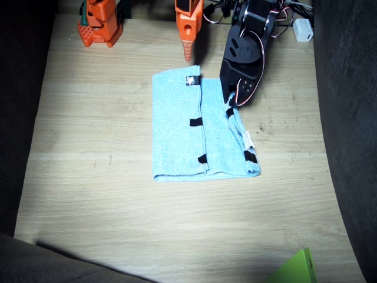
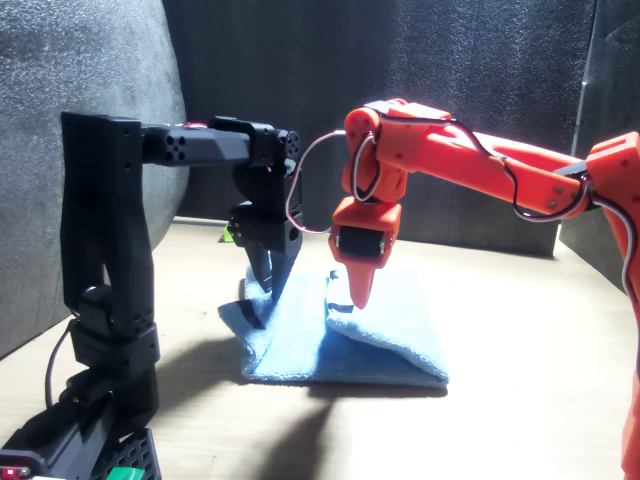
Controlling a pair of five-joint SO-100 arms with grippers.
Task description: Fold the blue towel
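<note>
The blue towel [image 1: 194, 132] lies folded on the worktop [image 1: 88, 147]. The left end effector [image 1: 231, 101] seems clamped on its far-side edge, so lifting could undo the layers. The right end effector [image 1: 188, 54], fingers together, hovers just beyond the towel.

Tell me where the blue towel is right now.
The blue towel lies partly folded near the middle of the wooden table in the fixed view, with the left end effector at its far edge.
</note>
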